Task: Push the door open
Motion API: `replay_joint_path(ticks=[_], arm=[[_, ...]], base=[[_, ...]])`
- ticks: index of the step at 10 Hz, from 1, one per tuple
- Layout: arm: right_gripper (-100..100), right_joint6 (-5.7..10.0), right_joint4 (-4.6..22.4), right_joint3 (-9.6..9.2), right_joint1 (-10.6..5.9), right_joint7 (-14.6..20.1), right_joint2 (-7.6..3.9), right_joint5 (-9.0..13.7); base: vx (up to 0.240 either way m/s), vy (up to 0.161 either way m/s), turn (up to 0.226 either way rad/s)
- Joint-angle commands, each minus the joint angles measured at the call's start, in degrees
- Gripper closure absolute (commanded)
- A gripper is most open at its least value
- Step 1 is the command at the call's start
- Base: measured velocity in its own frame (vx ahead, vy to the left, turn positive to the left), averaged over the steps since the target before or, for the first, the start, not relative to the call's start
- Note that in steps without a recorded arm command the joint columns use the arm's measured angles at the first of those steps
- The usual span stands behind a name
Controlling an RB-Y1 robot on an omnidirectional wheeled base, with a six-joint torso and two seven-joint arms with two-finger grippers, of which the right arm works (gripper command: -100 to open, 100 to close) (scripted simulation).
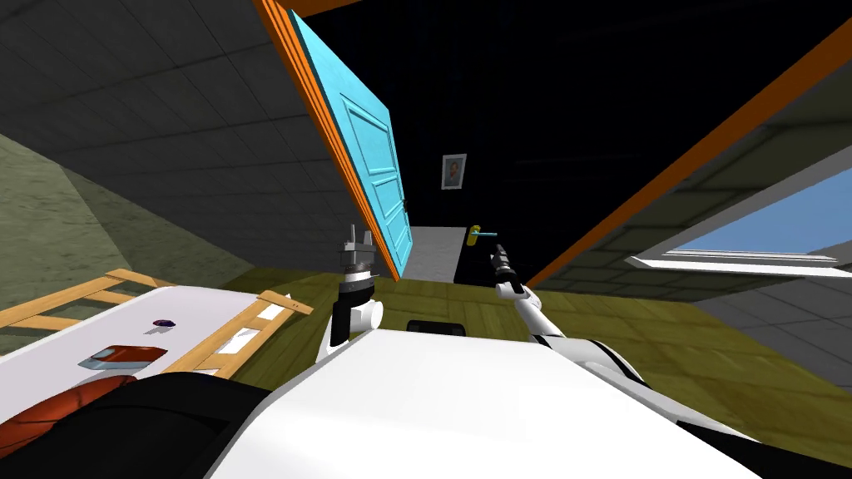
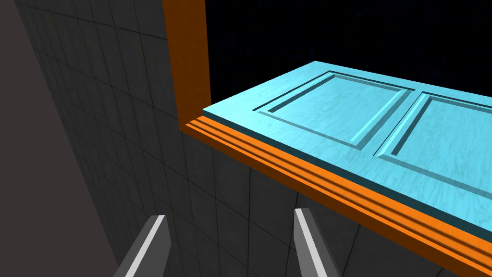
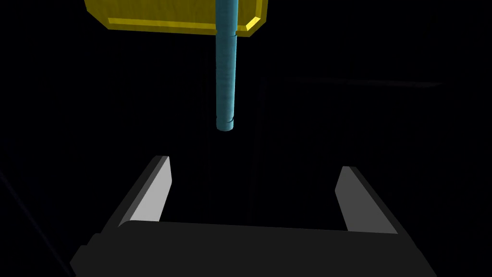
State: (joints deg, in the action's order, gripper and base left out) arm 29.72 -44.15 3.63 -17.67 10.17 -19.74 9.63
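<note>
Door (image 1: 376, 166): cyan, panelled, swung away from the opening and standing at an angle along the left side of its orange frame (image 2: 185, 62); a second, black leaf on the right still closes part of the opening, with a black area beyond.
Door handle: teal lever (image 3: 226, 72) on a yellow plate (image 3: 168, 12), on the black leaf to the right of the door's free edge.
Right pincer (image 3: 255, 163): fingers spread, pointed at the lever; the lever's tip lies just beyond the fingertips, between their lines, not touching either.
Left pincer (image 2: 229, 215): fingers spread, holding nothing, raised near the door's lower edge and facing the dark tiled wall (image 2: 120, 120) beside the frame.
Framed portrait (image 1: 453, 171): hangs against the black area.
Floor (image 1: 666, 333): olive-green boards.
Window (image 1: 749, 241): to the right, white sill.
</note>
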Motion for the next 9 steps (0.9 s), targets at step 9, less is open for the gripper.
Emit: replay_joint_path(ticks=[9], arm=[[-100, 0.36, 10.84, 0.36, -5.75, 1.4, -2.3, 0.43]], base=[[-0.013, -0.058, 0.145]])
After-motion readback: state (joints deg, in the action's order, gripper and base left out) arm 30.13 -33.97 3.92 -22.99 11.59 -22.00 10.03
